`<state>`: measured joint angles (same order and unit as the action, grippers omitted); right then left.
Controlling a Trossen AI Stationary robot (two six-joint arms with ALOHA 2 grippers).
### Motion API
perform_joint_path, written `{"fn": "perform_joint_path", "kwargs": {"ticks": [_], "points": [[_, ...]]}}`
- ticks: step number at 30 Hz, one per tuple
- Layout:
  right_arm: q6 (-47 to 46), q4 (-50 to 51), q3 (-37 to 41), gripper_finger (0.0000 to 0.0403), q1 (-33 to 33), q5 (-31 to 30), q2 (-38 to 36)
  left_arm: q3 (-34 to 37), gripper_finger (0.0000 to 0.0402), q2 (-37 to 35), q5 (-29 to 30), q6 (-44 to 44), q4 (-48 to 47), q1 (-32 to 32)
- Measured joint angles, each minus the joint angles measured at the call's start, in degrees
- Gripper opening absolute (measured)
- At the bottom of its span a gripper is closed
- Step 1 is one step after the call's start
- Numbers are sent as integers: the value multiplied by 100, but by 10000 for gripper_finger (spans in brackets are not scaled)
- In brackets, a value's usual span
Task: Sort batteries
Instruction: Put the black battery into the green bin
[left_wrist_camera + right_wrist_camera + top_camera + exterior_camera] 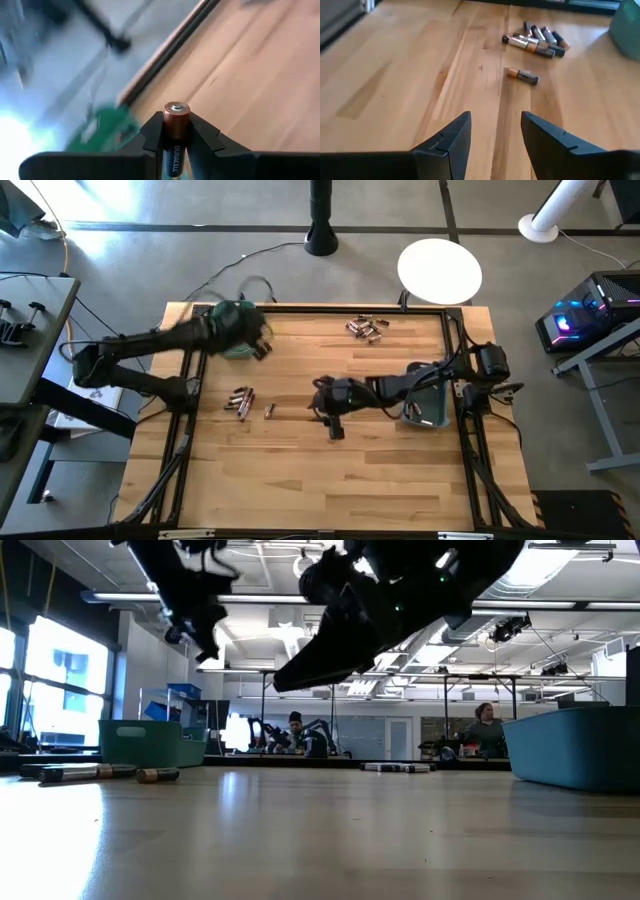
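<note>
Your left gripper [176, 145] clenches a copper-topped battery [176, 125] between its jaws near the tabletop [260, 85] edge; your right gripper [496, 131] gapes above bare wood, loose batteries [535, 40] ahead.

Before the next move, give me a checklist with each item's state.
1. Left gripper shut on a copper-topped battery: ok.
2. Left gripper over the green bin: ok in the high view.
3. Right gripper open, nothing between its fingers: ok.
4. Single battery lying apart from the cluster, ahead of the right gripper: ok.
5. Blue-grey bin contents: cannot tell.
</note>
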<state>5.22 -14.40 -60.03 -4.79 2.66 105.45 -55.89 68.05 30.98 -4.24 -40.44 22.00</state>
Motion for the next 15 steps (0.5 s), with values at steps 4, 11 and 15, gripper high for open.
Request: {"fn": "perform_joint_path", "kwargs": {"ticks": [4,11,15], "points": [[381,-105,0,167,-223,-553,-11,-36,49,65,-1216,-309,-330,1437],[386,-304,0,167,-271,-713,-17,-36,50,824,-2021,-125,-472,2587],[386,-355,0,167,-255,-715,-17,-36,50,1509,-2054,23,-483,2820]]}}
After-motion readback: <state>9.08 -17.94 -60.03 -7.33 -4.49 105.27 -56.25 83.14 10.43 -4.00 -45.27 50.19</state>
